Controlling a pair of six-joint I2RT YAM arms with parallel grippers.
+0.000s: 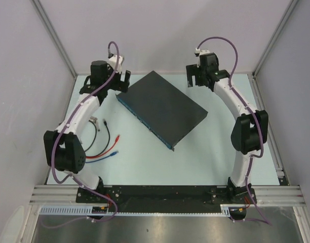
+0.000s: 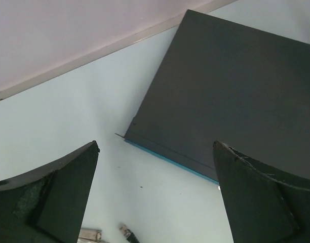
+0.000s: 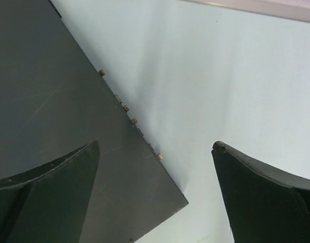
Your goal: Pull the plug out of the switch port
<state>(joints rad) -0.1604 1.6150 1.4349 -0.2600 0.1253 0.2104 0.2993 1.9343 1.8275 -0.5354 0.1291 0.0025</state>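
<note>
Since no cable runs into the switch (image 1: 162, 107), which lies diagonally on the counter (image 1: 216, 152), and the loose cables (image 1: 108, 144) rest well apart beside your left arm (image 1: 81, 114), the pull looks already done. Your left gripper (image 2: 156, 145) and right gripper (image 3: 156, 144) both gape wide, holding nothing.

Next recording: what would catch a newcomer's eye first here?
The dark grey switch lies diagonally in the middle of the scene, its blue-teal socket edge facing near-left. The left gripper and right gripper hover at its two far corners, both open and empty. Loose red, blue and black cables lie to its left, apart from it.
</note>
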